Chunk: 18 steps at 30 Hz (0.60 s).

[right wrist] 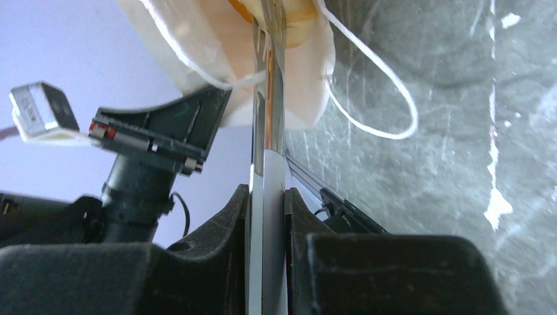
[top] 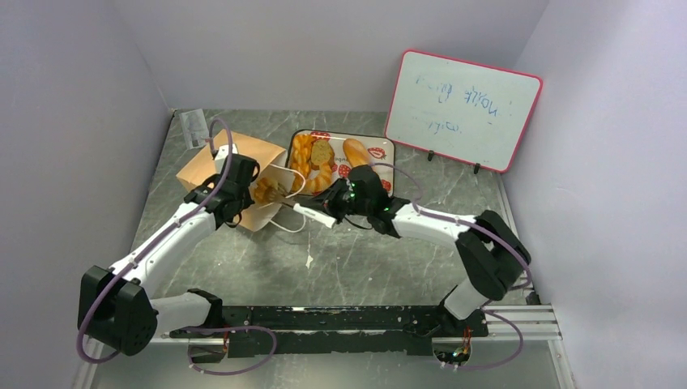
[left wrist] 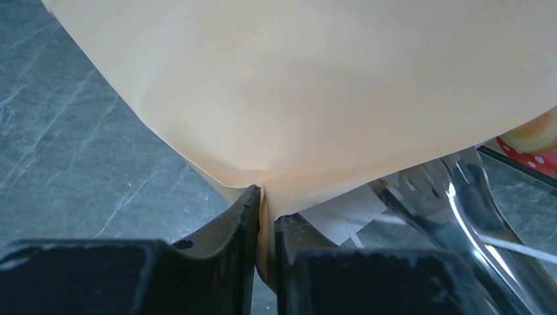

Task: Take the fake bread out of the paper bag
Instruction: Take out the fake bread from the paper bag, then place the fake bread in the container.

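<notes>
Pinching the edge of the paper bag (left wrist: 328,85) tight between the fingers of the left gripper (left wrist: 266,197); clamping the slim tongs (right wrist: 268,131) in the right gripper (right wrist: 268,197), tips reaching into the bag's mouth at one fake bread (top: 266,192). Extraction step, probably. Next: pull it out slowly toward the tray (top: 363,138).

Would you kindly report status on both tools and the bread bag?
Left tool shut on paper bag rim. Right tool shut on tongs, tips at fake bread in bag mouth. Other pieces on tray. No obstruction seen.
</notes>
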Motion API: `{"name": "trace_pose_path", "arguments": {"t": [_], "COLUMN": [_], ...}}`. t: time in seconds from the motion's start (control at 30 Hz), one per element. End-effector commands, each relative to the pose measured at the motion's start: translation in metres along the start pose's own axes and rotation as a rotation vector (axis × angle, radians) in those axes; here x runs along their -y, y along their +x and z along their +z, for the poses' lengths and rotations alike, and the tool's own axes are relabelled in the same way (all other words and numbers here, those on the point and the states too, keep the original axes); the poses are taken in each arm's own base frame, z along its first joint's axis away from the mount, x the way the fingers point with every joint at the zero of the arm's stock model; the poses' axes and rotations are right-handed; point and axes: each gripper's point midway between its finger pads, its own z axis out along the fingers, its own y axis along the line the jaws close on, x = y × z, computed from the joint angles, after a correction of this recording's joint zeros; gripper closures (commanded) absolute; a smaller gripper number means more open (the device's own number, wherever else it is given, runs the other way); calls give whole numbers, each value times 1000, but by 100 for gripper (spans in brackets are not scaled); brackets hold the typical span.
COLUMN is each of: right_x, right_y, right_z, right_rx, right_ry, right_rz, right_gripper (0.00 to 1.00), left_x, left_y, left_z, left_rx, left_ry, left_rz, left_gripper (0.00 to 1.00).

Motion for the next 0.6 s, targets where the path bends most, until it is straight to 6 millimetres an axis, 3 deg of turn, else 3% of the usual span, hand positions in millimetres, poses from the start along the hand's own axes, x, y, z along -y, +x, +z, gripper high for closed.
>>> {"name": "trace_pose_path", "arguments": {"t": [0.0, 0.3, 0.57], "right_x": [-11, -26, -30], "right_y": [6, -4, -23], "right_z": [-36, -106, -151], "right_rx": [-36, 5, 87], "right_ry": [-39, -81, -93], "right_rz": [-63, -122, -136], "right_gripper": [99, 99, 99], "left_x": [4, 1, -8], "left_y": [-21, -28, -35], "left_z": [-1, 9, 16], "left_rx": [60, 57, 46], "left_ry": [-19, -74, -115], "left_rz": [-42, -52, -74], "left_gripper": [93, 93, 93]}}
